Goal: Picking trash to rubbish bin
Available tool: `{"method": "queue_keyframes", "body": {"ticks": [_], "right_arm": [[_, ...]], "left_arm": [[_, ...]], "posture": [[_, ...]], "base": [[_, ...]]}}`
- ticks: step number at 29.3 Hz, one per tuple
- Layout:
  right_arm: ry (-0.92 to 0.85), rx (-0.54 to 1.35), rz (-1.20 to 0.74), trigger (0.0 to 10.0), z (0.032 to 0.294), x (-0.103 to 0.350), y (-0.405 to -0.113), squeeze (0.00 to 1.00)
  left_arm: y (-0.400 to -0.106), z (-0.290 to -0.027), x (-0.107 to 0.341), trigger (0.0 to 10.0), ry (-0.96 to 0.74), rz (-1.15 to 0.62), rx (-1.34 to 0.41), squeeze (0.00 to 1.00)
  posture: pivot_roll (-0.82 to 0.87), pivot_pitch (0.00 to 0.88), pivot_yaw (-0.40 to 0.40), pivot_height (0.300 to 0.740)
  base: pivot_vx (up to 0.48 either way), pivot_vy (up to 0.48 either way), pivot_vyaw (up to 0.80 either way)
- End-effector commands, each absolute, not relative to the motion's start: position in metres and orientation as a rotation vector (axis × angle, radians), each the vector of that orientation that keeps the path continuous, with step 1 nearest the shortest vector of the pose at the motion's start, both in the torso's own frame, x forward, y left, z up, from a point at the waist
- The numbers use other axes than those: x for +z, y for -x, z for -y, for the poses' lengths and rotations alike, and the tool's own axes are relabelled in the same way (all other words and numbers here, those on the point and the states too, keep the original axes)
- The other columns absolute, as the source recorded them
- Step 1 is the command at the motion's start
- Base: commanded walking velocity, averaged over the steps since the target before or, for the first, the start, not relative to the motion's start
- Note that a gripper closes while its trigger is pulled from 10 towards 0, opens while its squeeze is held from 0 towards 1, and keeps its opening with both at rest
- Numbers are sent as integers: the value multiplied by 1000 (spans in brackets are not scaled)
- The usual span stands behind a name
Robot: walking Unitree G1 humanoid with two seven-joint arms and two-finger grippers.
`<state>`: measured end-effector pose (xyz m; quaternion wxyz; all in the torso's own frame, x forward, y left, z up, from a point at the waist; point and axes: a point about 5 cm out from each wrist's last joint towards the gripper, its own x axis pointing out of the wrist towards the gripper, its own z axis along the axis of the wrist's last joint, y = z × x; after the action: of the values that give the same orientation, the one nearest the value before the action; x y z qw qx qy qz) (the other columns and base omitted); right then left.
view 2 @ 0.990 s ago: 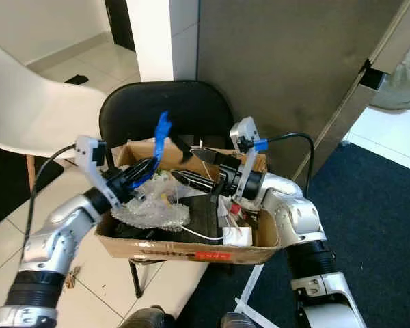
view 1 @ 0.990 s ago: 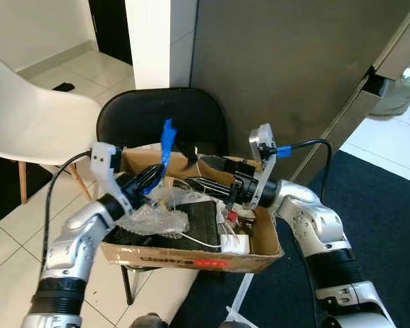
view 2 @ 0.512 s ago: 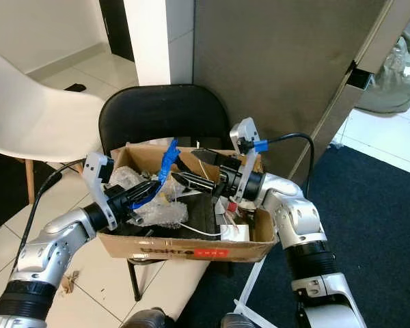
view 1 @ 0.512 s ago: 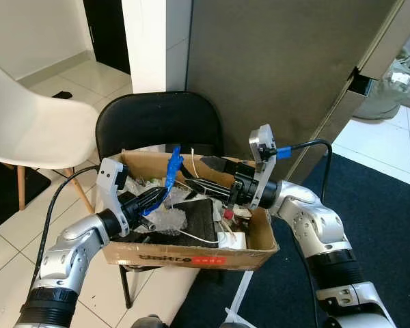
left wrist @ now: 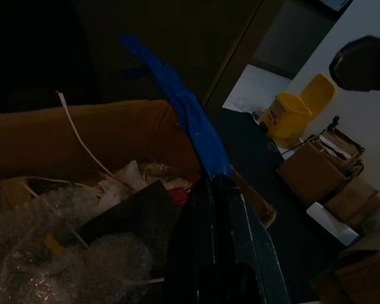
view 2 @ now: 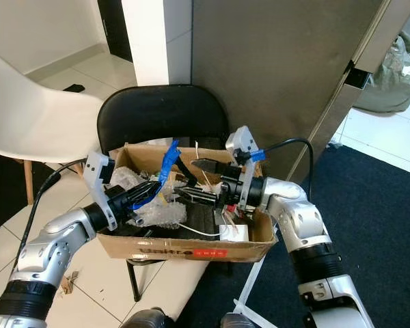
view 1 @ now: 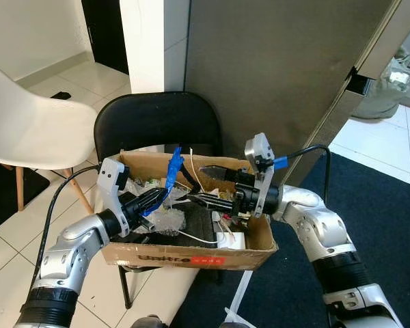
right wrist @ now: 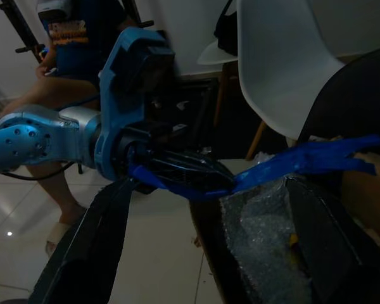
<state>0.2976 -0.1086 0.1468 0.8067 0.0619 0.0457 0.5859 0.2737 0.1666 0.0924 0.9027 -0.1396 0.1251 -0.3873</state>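
A cardboard box (view 1: pixel 191 258) full of trash rests on a black chair (view 1: pixel 157 119). My left gripper (view 1: pixel 160 196) is shut on a blue strip (view 1: pixel 172 169), which sticks up above the box's left half. The left wrist view has the blue strip (left wrist: pixel 183 114) rising from the closed fingers (left wrist: pixel 218 209). My right gripper (view 1: pixel 206 184) hovers open over the box's middle, pointing at the strip, nothing between its fingers. In the right wrist view its fingers (right wrist: pixel 88 253) stand wide apart around the blue strip (right wrist: pixel 304 161). Bubble wrap (view 1: pixel 165 220) and a white cable lie inside.
A white chair (view 1: pixel 27 130) stands to the left on the tiled floor. A tall grey cabinet (view 1: pixel 280 61) rises behind the box, with dark carpet (view 1: pixel 389 219) on the right. A seated person (right wrist: pixel 57 82) is off to the left. A yellow bin (left wrist: pixel 285 114) and cardboard boxes (left wrist: pixel 310 171) stand farther away.
My left gripper has barely moved with the blue strip, still over the box's left part. The right gripper has shifted slightly left over the box.
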Motion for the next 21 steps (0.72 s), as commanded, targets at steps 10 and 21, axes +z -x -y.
{"method": "queue_keyframes", "body": {"ticks": [10, 21], "right_arm": [[-113, 1253, -81, 10000, 111, 148, -297, 0], [-113, 1250, -80, 10000, 111, 148, -298, 0]], "left_arm": [[-277, -177, 95, 10000, 292, -233, -748, 1000], [-281, -193, 97, 10000, 275, -224, -674, 1000]], "posture": [[15, 0, -51, 740], [14, 0, -50, 740]], "base": [[0, 0, 0], [0, 0, 0]]}}
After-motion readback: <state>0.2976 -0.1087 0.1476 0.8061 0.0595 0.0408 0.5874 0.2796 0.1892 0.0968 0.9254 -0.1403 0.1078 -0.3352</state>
